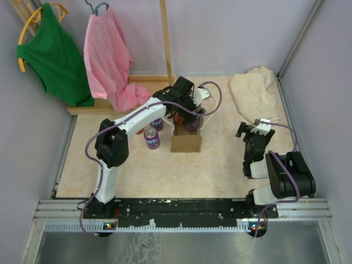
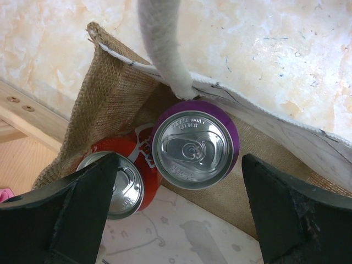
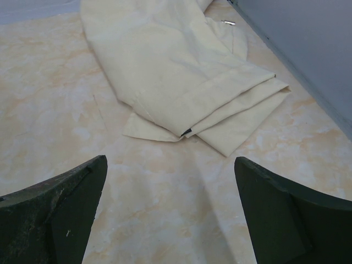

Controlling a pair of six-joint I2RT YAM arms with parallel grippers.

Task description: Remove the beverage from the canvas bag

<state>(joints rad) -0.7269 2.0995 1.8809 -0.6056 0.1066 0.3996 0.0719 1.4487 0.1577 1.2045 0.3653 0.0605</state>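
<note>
The tan canvas bag (image 1: 186, 142) stands open at mid-table. In the left wrist view its burlap wall (image 2: 113, 99) and a white rope handle (image 2: 164, 49) show. Inside stand a purple can (image 2: 195, 144) and a red can (image 2: 118, 173), both upright. My left gripper (image 1: 185, 104) hangs over the bag's mouth, open and empty (image 2: 179, 214). Its left finger (image 2: 66, 214) overlaps the red can's top, and the purple can lies above the gap between the fingers. My right gripper (image 1: 254, 132) is open and empty over bare table (image 3: 170, 214).
Two purple cans (image 1: 152, 138) (image 1: 158, 124) stand on the table left of the bag. A cream-beige cloth heap (image 1: 254, 93) (image 3: 181, 71) lies at the back right. Green (image 1: 52, 52) and pink (image 1: 110, 58) garments hang on a wooden rack at the back left.
</note>
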